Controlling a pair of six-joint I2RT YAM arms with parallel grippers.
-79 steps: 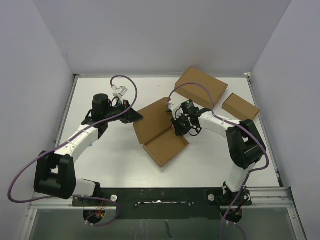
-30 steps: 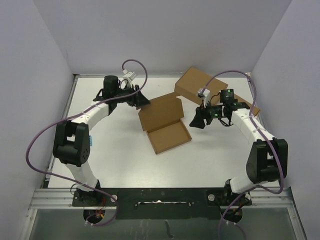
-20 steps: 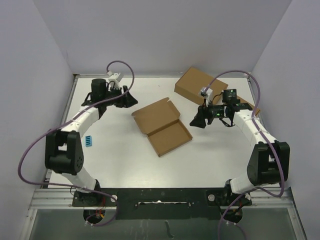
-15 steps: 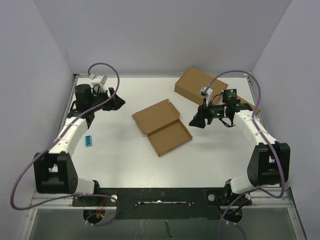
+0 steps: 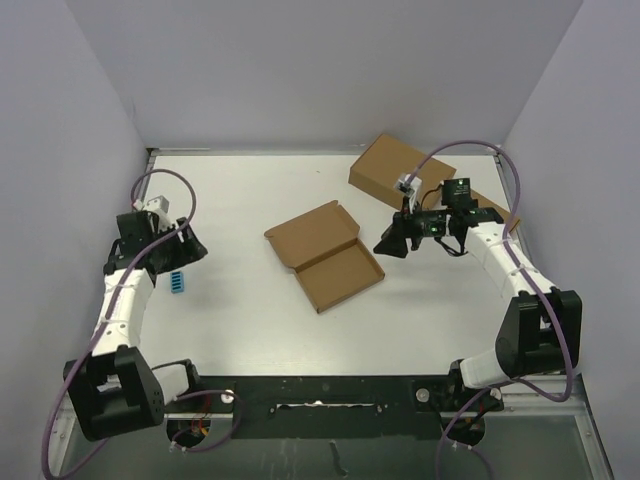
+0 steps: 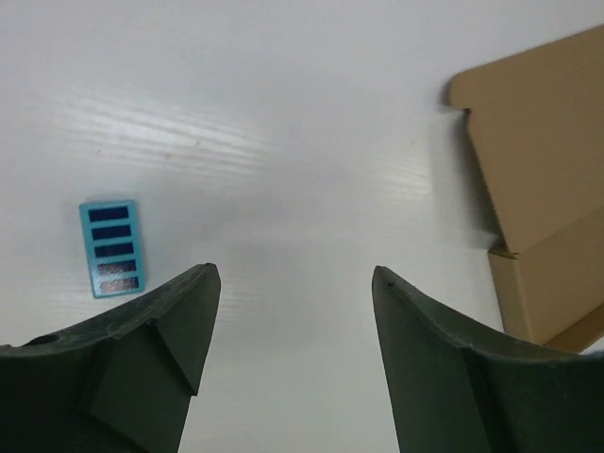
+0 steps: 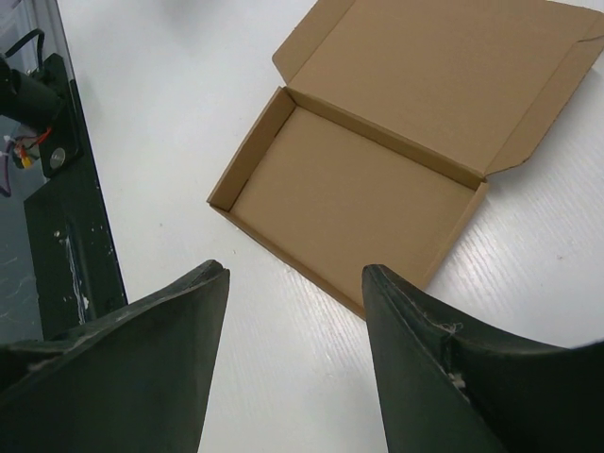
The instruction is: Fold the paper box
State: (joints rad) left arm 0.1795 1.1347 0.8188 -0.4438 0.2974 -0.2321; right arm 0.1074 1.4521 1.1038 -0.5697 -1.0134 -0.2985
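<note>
- The paper box lies open near the middle of the white tabletop. It is turned at an angle between the two arms, and neither arm touches it.
- It is plain brown cardboard. On the near side is a shallow tray with low upright walls, and the lid is laid back flat behind it, joined along one long hinge.
- Small flaps fold up at the lid's short ends.
- The left gripper hangs over the tabletop well to the left of the box, jaws wide with nothing between them.
- Just beside it lies a small blue thing, perhaps a card or label.
- The right gripper hovers just right of the box, jaws likewise spread and holding nothing.
- A larger brown box sits closed at the far right, apart from the paper box.
</note>
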